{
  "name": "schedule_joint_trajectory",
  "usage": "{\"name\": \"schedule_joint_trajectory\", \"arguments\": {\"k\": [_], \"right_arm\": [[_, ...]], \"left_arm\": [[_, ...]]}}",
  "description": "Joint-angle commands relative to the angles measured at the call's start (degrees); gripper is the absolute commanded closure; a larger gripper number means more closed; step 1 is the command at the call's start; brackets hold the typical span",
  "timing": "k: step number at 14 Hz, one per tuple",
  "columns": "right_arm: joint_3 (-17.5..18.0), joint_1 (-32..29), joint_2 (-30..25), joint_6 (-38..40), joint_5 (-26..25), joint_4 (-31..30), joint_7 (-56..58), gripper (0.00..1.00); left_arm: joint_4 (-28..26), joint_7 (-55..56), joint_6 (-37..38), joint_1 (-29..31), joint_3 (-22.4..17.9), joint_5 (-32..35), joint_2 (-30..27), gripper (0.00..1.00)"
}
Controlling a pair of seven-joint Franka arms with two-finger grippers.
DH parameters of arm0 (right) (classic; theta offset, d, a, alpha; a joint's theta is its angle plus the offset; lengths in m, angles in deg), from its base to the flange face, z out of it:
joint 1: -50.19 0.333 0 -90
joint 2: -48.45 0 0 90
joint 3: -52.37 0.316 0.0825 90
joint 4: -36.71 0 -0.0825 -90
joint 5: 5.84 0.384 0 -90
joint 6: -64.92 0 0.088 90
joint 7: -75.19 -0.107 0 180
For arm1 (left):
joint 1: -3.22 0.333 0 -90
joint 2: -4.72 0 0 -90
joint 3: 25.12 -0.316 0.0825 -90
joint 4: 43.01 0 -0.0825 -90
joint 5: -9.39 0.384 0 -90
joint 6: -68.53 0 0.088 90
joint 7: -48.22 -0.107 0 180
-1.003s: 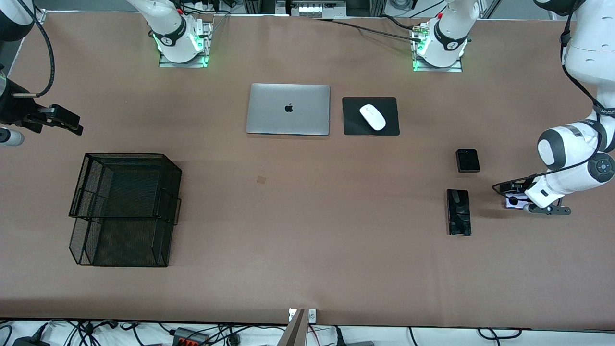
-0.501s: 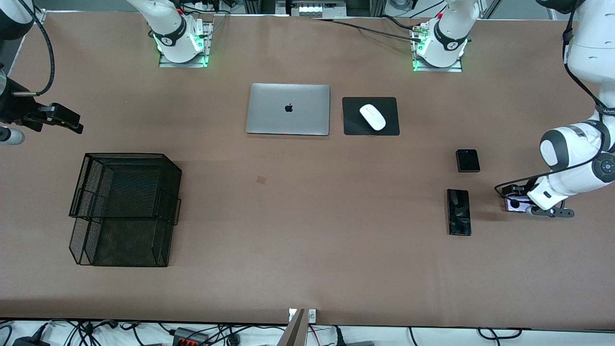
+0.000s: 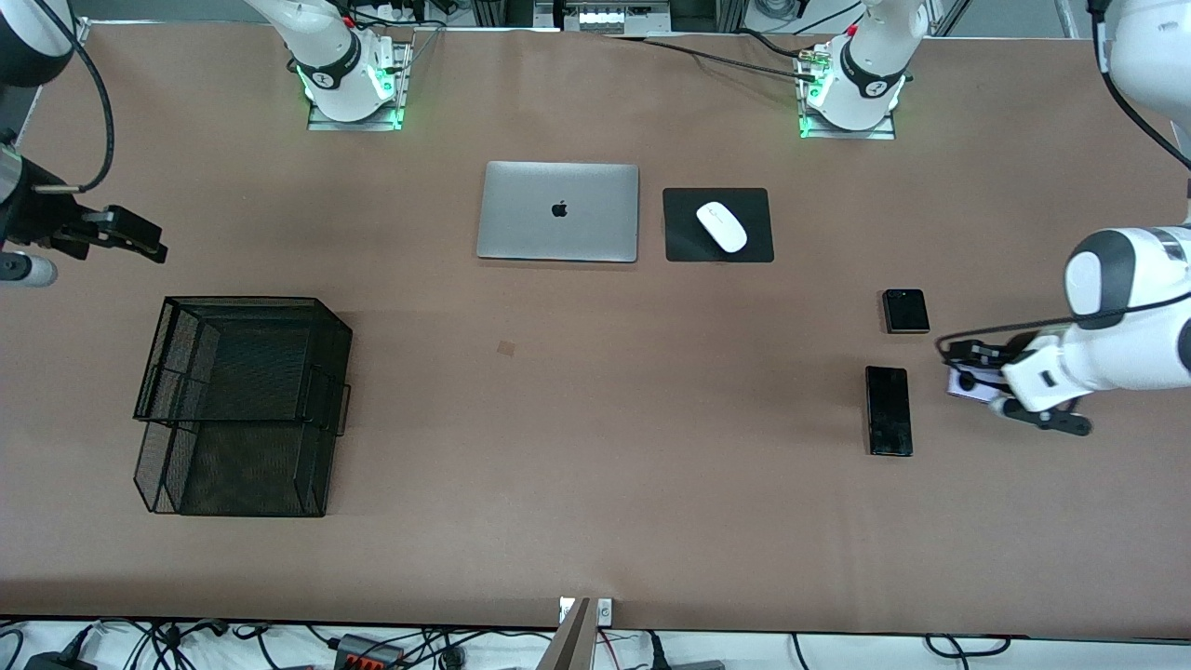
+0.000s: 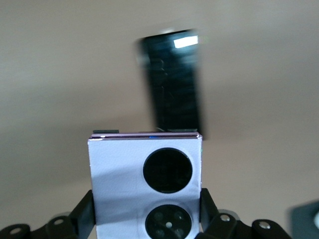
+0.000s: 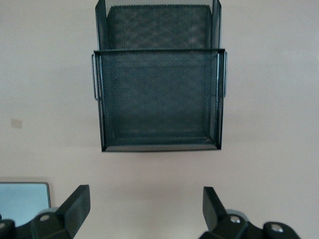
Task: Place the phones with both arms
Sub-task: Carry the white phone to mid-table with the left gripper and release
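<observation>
Item: pinkish-white phone [image 4: 147, 184], clamped in left gripper [image 3: 988, 389] jaws, over table [image 3: 595, 419] nr long black phone [image 3: 889, 409], small black phone [image 3: 905, 311]. Step: pickup done; next prob. carry to mesh tray [image 3: 237, 405]. Right gripper [image 5: 144, 206] waits, jaws spread, empty, above tray.

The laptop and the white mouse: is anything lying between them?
Only the edge of the black mouse pad under the mouse; otherwise bare brown table separates it from the laptop, as the front view shows.
</observation>
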Motion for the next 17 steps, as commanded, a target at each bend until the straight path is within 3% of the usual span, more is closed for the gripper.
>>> {"name": "schedule_joint_trajectory", "arguments": {"k": [1, 4, 9, 13, 15, 16, 17], "right_arm": [[0.58, -0.35, 3.28, -2.80, 0.46, 0.63, 0.65, 0.00], [0.58, 0.61, 4.08, -3.42, 0.46, 0.54, -0.14, 0.00], [0.58, 2.47, 4.87, -3.95, 0.46, 0.46, -0.14, 0.00], [0.58, 2.90, 7.06, -5.18, 0.46, 0.46, -0.14, 0.00], [0.58, 3.17, 8.20, -5.71, 0.46, 0.28, -0.14, 0.00], [0.58, 3.17, 8.56, -5.71, 0.46, 0.28, -0.14, 0.00], [0.58, 3.17, 8.56, -5.71, 0.46, 0.28, -0.14, 0.00]], "left_arm": [[1.41, 11.59, 1.34, -5.58, 5.15, -0.21, 1.76, 0.69], [2.38, 26.82, -6.81, -17.71, 5.16, -0.03, 5.44, 0.68], [2.55, 44.14, -24.91, -31.87, 5.16, -0.82, 13.26, 0.68], [2.64, 53.65, -41.69, -38.30, 5.16, -1.26, 19.33, 0.68], [2.64, 55.16, -45.41, -40.32, 5.16, -1.26, 21.45, 0.67], [2.64, 55.08, -45.77, -40.68, 5.16, -1.09, 21.45, 0.55], [2.38, 54.55, -45.86, -40.78, 5.16, -0.74, 21.19, 0.13]]}}
